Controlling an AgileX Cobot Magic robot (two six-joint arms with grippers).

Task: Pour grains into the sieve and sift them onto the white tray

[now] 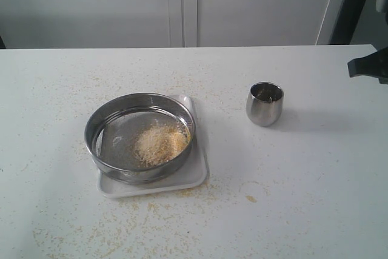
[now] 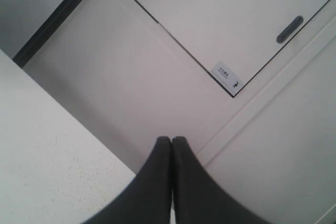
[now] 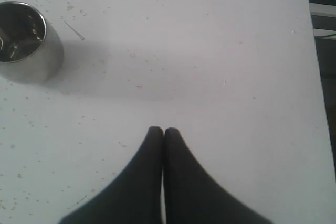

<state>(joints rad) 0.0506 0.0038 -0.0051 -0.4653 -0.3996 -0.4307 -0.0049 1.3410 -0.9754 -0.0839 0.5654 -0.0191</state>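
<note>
The sieve (image 1: 103,127) rests on the white tray (image 1: 195,177) left of the table's middle. A heap of golden and pale grains (image 1: 160,142) lies on its mesh, toward the right side. An upright steel cup (image 1: 265,104) stands to the right of the sieve; the right wrist view shows this cup (image 3: 25,43) too. My right gripper (image 3: 163,130) is shut with nothing in it, over bare table away from the cup; only a dark part of that arm (image 1: 368,66) shows at the exterior view's right edge. My left gripper (image 2: 171,140) is shut and empty, pointing at the wall beyond the table edge.
Spilled grains (image 1: 182,195) are scattered over the white tabletop around the tray. White cabinet doors (image 2: 220,19) stand behind the table. The table's right edge (image 3: 310,66) runs close to the right gripper.
</note>
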